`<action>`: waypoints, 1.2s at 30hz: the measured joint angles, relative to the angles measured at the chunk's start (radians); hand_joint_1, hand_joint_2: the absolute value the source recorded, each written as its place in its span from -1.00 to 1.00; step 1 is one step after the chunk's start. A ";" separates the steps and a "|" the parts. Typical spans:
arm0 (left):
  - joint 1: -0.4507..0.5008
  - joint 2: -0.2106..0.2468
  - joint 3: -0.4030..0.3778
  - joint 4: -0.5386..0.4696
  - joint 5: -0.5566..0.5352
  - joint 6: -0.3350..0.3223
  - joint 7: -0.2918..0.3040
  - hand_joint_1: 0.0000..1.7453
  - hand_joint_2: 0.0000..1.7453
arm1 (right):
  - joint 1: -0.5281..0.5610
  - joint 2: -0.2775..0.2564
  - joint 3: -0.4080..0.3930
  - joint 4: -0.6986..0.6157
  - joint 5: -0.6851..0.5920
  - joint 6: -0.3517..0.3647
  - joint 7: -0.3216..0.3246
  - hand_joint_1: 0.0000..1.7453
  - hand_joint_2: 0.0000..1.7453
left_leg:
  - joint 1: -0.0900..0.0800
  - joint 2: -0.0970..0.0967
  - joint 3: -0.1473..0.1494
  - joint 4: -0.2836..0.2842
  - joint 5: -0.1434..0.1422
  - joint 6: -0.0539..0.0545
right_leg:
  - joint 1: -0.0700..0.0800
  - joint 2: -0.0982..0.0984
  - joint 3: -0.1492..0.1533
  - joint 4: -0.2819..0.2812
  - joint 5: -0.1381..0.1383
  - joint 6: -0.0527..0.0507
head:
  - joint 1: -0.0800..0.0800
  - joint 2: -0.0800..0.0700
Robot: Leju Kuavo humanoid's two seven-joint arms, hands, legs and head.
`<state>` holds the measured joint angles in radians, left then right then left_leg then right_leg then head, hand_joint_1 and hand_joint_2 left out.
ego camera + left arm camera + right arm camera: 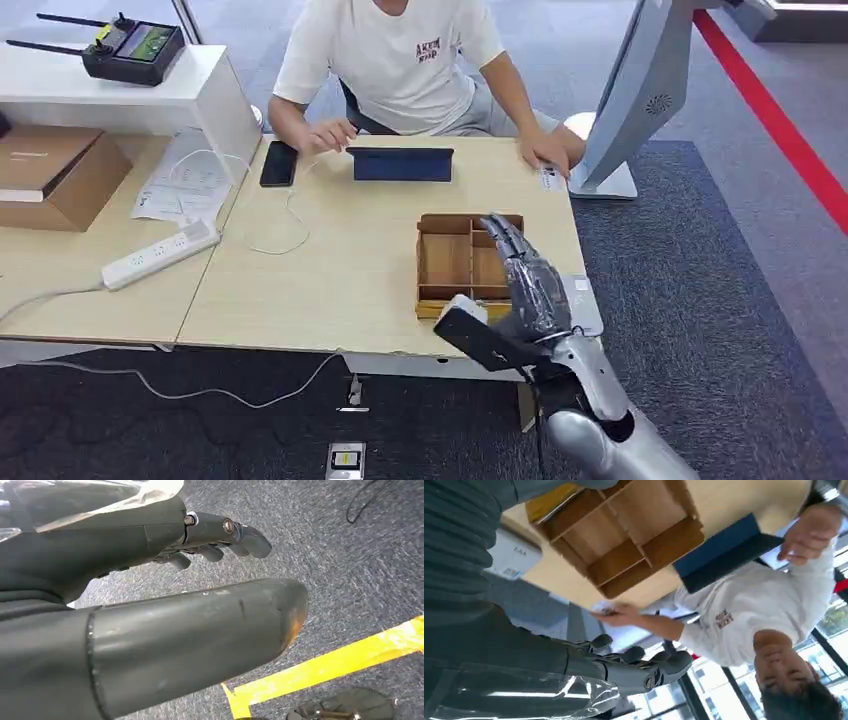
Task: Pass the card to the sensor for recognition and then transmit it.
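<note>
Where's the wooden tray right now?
In the head view, the tray sits on the table's near right edge, just beyond the raised right hand, with the blue tablet farther behind it.

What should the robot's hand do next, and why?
Probably lower the right hand toward the wooden tray. The hand hovers open over the tray's right side and holds nothing. I cannot make out a card in the compartments, though a white card reader lies on the table beside the tray. The left hand hangs over the carpet.
</note>
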<state>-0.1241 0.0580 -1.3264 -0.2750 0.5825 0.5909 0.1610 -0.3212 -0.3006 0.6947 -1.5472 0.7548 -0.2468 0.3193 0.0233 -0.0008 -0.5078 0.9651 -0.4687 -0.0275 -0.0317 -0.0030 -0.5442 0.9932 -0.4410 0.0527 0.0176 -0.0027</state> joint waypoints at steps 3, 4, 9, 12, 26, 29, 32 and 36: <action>0.000 -0.002 0.000 0.000 -0.010 0.000 0.002 -1.00 -1.00 | 0.010 0.011 0.006 0.033 0.140 -0.007 0.023 -1.00 1.00 | 0.000 0.000 0.000 0.000 0.000 0.000 | 0.000 0.000 0.000 0.000 0.000 0.000 | 0.000 0.000; 0.000 -0.002 0.000 0.000 -0.013 0.000 0.002 -1.00 -1.00 | 0.015 0.014 0.008 0.042 0.170 -0.010 0.025 -1.00 1.00 | 0.000 0.000 0.000 0.000 0.000 0.000 | 0.000 0.000 0.000 0.000 0.000 0.000 | 0.000 0.000; 0.000 -0.002 0.000 0.000 -0.018 0.000 0.002 -1.00 -1.00 | 0.025 0.032 0.014 0.096 0.265 -0.036 0.034 -1.00 1.00 | 0.000 0.000 0.000 0.000 0.000 0.000 | 0.000 0.000 0.000 0.000 0.000 0.000 | 0.000 0.000; 0.000 -0.002 0.000 0.000 -0.019 0.000 0.002 -1.00 -1.00 | 0.026 0.037 0.016 0.123 0.295 -0.037 0.036 -1.00 1.00 | 0.000 0.000 0.000 0.000 0.000 0.000 | 0.000 0.000 0.000 0.000 0.000 0.000 | 0.000 0.000; 0.000 -0.002 0.000 0.000 -0.035 -0.003 -0.002 -1.00 -1.00 | 0.014 0.068 0.024 0.274 0.313 -0.071 0.013 -1.00 1.00 | 0.000 0.000 0.000 0.000 0.000 0.000 | 0.000 0.000 0.000 0.000 0.000 0.000 | 0.000 0.000; -0.001 -0.002 0.000 0.000 -0.037 -0.003 -0.002 -1.00 -1.00 | -0.002 0.079 0.024 0.322 0.310 -0.087 0.006 -1.00 1.00 | 0.000 0.000 0.000 0.000 0.000 0.000 | 0.000 0.000 0.000 0.000 0.000 0.000 | 0.000 0.000; -0.001 -0.002 0.000 0.000 -0.038 -0.002 -0.002 -1.00 -1.00 | -0.017 0.090 0.024 0.370 0.303 -0.089 -0.002 -1.00 1.00 | 0.000 0.000 0.000 0.000 0.000 0.000 | 0.000 0.000 0.000 0.000 0.000 0.000 | 0.000 0.000; -0.001 -0.002 0.000 0.000 -0.037 -0.001 -0.002 -1.00 -1.00 | -0.036 0.102 0.026 0.426 0.287 -0.089 -0.021 -1.00 1.00 | 0.000 0.000 0.000 0.000 0.000 0.000 | 0.000 0.000 0.000 0.000 0.000 0.000 | 0.000 0.000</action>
<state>-0.1248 0.0565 -1.3264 -0.2750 0.5451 0.5898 0.1595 -0.3574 -0.1984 0.7202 -1.1212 1.0422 -0.3361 0.2980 0.0233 -0.0009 -0.5080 0.9650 -0.4686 -0.0275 -0.0317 -0.0030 -0.5442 0.9933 -0.4410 0.0527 0.0179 -0.0027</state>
